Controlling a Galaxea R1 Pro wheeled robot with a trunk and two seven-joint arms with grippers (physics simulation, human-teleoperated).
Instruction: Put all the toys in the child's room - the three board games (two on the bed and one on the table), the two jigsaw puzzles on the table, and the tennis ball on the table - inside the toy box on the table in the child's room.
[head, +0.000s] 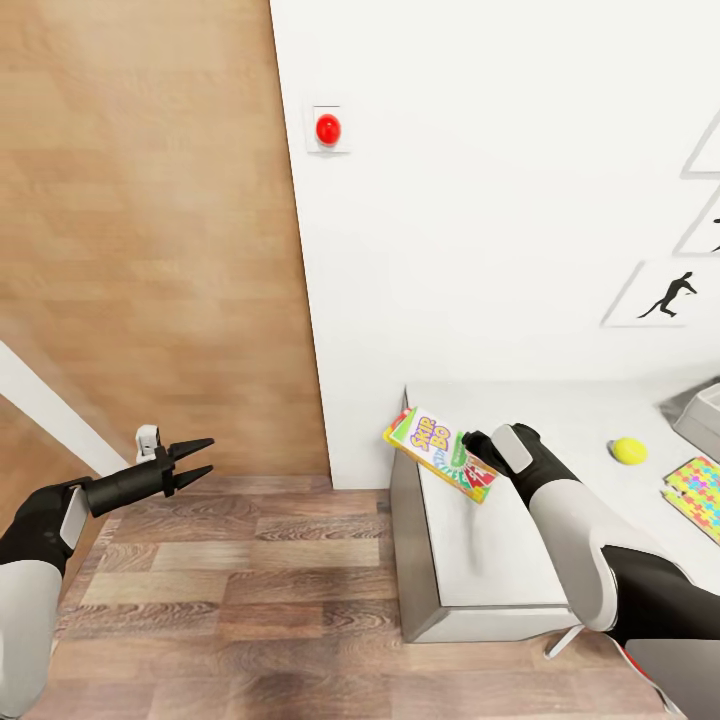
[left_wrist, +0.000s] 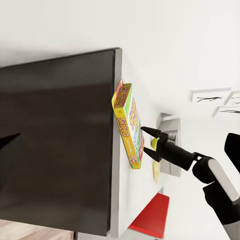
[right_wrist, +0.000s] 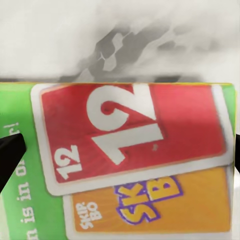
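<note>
1. One board game (head: 441, 453), a thin stiff printed box and probably light, lies at the worktop (head: 480, 560) corner, overhanging its edge.
2. The right tool (head: 478, 447) sits at its near end, its fingers spread either side; the overhang seems the easiest hold.
3. The left tool (head: 192, 460) hangs spread and empty.
4. Also there: one tennis ball (head: 629, 451), one jigsaw puzzle (head: 700, 492), one toy box (head: 703, 415).

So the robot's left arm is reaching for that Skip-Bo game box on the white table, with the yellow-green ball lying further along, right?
Not quite: it is the right gripper at the Skip-Bo game box, as the head view shows. The left gripper hangs open over the wood floor, away from the table. The tennis ball does lie further along.
</note>
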